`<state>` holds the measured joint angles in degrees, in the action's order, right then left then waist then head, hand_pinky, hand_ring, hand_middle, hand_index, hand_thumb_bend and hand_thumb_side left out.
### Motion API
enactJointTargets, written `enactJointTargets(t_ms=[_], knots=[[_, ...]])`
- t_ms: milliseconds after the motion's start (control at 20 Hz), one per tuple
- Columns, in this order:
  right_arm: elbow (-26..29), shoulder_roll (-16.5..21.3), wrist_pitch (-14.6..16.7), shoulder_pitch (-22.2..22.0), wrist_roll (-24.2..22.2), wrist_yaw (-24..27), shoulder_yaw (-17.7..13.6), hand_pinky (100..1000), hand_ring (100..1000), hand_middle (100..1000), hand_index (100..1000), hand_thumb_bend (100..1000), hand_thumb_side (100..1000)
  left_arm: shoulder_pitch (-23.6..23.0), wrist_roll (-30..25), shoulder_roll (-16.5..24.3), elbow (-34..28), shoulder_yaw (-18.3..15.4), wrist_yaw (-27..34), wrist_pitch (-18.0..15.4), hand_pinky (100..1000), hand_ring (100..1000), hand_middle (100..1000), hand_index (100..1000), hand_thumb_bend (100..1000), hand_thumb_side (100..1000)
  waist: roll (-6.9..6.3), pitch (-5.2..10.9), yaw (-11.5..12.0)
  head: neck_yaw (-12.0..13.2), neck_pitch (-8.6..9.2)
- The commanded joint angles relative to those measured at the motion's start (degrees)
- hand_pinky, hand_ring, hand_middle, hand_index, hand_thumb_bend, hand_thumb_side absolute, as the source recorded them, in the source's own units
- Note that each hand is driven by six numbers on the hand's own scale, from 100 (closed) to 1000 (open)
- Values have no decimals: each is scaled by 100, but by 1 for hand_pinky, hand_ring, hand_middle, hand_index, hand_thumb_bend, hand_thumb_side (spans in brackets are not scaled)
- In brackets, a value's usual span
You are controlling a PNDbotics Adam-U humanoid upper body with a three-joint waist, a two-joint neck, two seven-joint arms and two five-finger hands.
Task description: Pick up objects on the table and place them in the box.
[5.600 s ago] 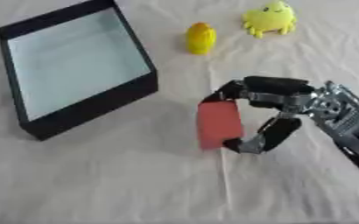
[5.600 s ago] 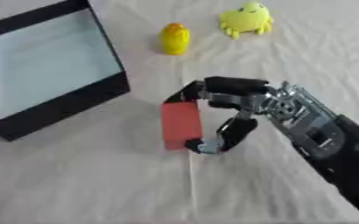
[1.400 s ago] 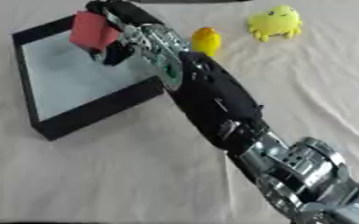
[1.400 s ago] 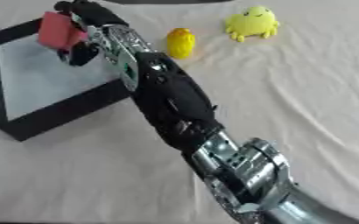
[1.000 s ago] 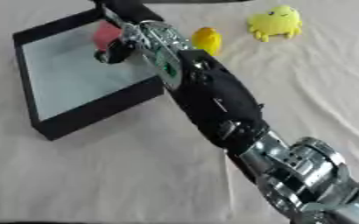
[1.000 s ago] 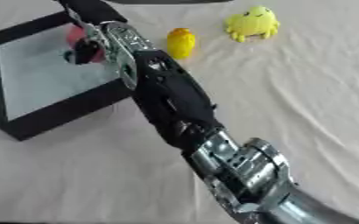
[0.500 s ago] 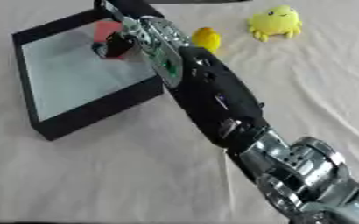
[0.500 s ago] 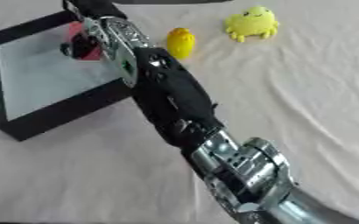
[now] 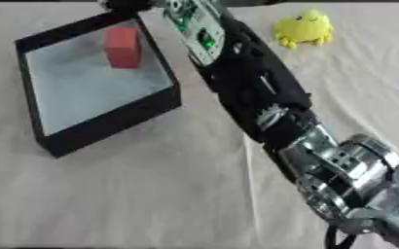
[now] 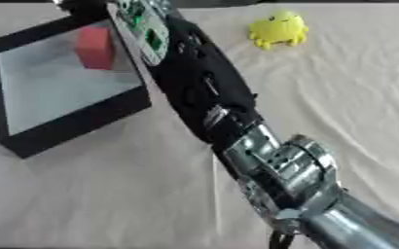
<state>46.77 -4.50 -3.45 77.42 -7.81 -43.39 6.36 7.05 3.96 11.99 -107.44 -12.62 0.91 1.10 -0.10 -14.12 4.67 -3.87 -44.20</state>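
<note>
Left eye view first. Black-walled rectangular box (image 9: 109, 119) with a pale grey floor, lying askew on the cream cloth-covered table (image 9: 135, 194). Red rectangular block (image 9: 123, 46) resting on the box floor in the far part of the box, close to the far right wall, free of any hand. Right arm (image 9: 262, 102), black with silver joints, running from beyond the box's near right side up past the box's far right corner to the top edge. Right hand (image 9: 124, 5) seen only as a dark shape just beyond the box's far corner, cut by the frame; cannot tell whether its fingers are apart or together. Yellow soft toy with stubby legs (image 9: 303, 27) sitting on the cloth well to the right of the box, beyond the arm.

Right eye view next. Same box (image 10: 71, 124) toward the left edge, red block (image 10: 94, 47) inside it near the far right wall. Arm crossing just right of the box; hand (image 10: 82, 4) again cropped at the top above the box's far corner. Yellow toy (image 10: 277, 28) well right of the box. Left hand nowhere visible.
</note>
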Motion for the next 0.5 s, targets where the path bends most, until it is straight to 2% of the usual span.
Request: enactJointTargets(t_ms=[50, 250, 500], knots=[[6, 248, 14, 198, -254, 155, -76, 929, 854, 758, 931, 237, 348, 6, 1, 103, -91, -67, -21, -15, 889, 745, 768, 789, 147, 876, -26, 183, -8, 49, 8], [-145, 206, 10, 223, -454, -62, -221, 932, 864, 772, 939, 243, 341, 0, 10, 105, -90, -68, -22, -15, 888, 745, 769, 789, 146, 875, -43, 220, -44, 84, 8], [-352, 408, 22, 243, -676, -427, -366, 935, 874, 784, 941, 271, 288, -22, 14, 116, -84, -75, -31, -17, 888, 745, 769, 789, 145, 874, -58, 252, -87, 90, 8]])
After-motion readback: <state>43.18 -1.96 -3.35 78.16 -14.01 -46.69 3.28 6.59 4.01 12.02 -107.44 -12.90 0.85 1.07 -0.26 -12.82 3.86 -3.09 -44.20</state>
